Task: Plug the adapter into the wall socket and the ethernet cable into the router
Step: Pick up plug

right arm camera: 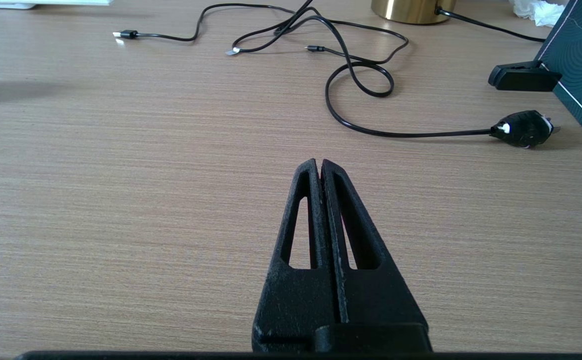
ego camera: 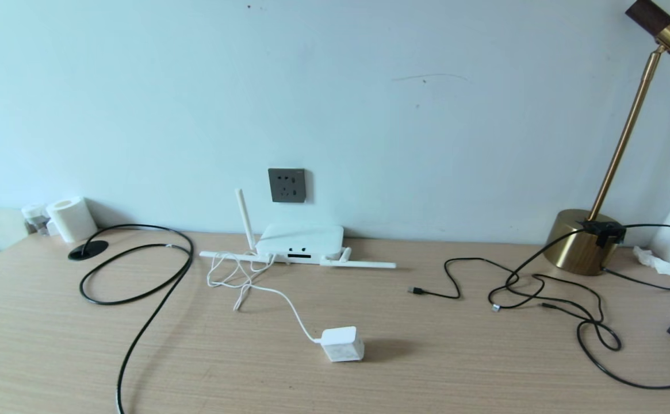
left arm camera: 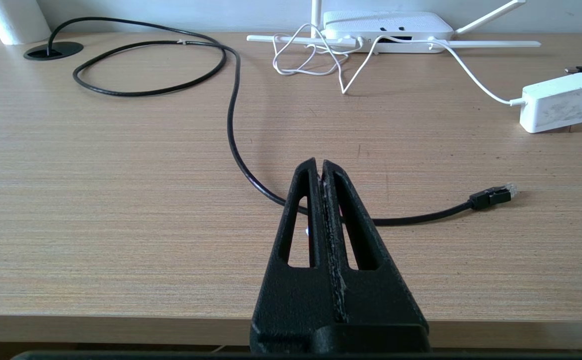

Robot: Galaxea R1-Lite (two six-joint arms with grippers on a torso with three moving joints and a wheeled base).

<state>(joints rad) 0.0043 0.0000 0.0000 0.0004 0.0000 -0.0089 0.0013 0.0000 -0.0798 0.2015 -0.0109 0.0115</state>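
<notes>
Only the left wrist view shows the ethernet cable's (left arm camera: 231,115) clear plug; left gripper (left arm camera: 319,164) and right gripper (right arm camera: 319,164) pinched closed, empty, adapter (ego camera: 343,344) at the router's (ego camera: 300,240) five o'clock.

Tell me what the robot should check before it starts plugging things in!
1. Wall socket free, nothing plugged in: ok.
2. Adapter lying loose on the desk, nothing on top, easy to reach: ok.
3. Adapter cord reaches the router: ok; whether it is fully seated there: cannot tell.
4. Ethernet cable plug lies free on the desk, not yet in the router: ok to pick up.
5. Left gripper and right gripper both shut and holding nothing: not ok for grabbing, open one first.
6. Router port empty for the plug: cannot tell.
</notes>
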